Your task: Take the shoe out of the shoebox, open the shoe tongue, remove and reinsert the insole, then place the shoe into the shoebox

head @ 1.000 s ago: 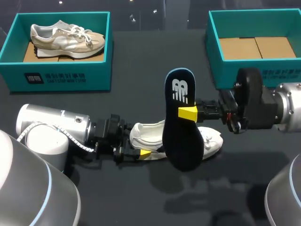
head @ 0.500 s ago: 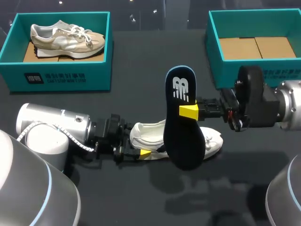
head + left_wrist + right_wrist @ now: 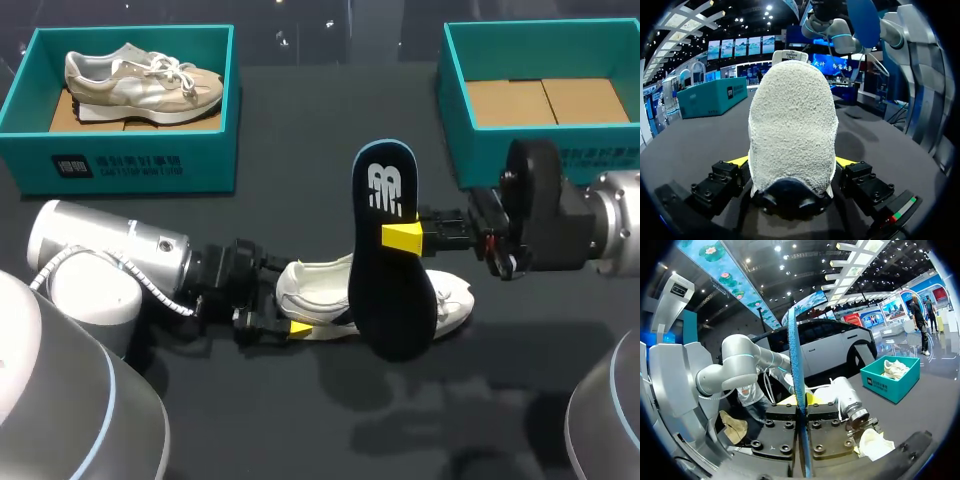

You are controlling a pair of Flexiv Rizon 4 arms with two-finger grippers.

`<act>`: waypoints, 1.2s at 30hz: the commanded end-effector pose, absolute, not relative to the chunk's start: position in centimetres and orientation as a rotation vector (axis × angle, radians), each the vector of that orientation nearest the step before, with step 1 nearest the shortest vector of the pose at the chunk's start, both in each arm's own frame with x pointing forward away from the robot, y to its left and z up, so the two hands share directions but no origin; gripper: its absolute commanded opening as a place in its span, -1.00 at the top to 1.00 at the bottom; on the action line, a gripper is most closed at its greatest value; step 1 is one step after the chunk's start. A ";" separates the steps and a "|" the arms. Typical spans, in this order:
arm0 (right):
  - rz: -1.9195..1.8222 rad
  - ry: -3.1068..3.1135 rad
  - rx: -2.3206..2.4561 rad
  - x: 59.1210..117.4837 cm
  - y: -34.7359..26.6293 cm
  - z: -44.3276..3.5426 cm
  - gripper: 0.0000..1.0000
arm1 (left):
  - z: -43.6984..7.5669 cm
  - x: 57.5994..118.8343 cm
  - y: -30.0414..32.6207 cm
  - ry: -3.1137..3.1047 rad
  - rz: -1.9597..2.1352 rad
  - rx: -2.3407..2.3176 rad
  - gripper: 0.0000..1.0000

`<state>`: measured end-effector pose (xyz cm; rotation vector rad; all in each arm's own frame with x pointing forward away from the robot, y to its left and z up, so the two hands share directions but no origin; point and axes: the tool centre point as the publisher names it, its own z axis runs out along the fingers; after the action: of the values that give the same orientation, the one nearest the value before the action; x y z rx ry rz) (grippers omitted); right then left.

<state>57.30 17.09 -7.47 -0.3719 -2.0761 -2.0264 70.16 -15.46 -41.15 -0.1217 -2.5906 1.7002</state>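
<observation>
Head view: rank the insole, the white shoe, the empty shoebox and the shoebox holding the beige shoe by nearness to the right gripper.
1. The insole, clamped in the right gripper.
2. The white shoe, lying just below it.
3. The empty shoebox, behind it at the right.
4. The far-left shoebox, holding the beige shoe.

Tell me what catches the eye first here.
The dark insole is held up at mid-table, clamped in the right jaws, over the white shoe. The left jaws grip that shoe at its heel. At the back, the left box holds a beige shoe, while the right box holds no shoe.
</observation>
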 end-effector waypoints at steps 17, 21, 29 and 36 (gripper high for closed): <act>-2.027 -2.078 -0.375 57.2 17.3 -7.5 1.00 | -39.9 71.4 -12.0 -2.888 1.124 -0.319 -1.00; -2.027 -2.078 -0.375 57.2 17.3 -7.5 1.00 | -39.9 71.4 -12.0 -2.888 1.124 -0.319 -1.00; -2.027 -2.078 -0.375 57.2 17.3 -7.5 1.00 | -39.9 71.4 -12.0 -2.888 1.124 -0.319 -1.00; -2.027 -2.078 -0.375 57.2 17.3 -7.5 1.00 | -37.9 73.2 -11.2 -2.915 1.081 -0.313 -1.00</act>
<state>57.24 17.07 -7.45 -0.3713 -2.0774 -2.0266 72.86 -11.53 -39.11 -0.2983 -2.9134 1.1332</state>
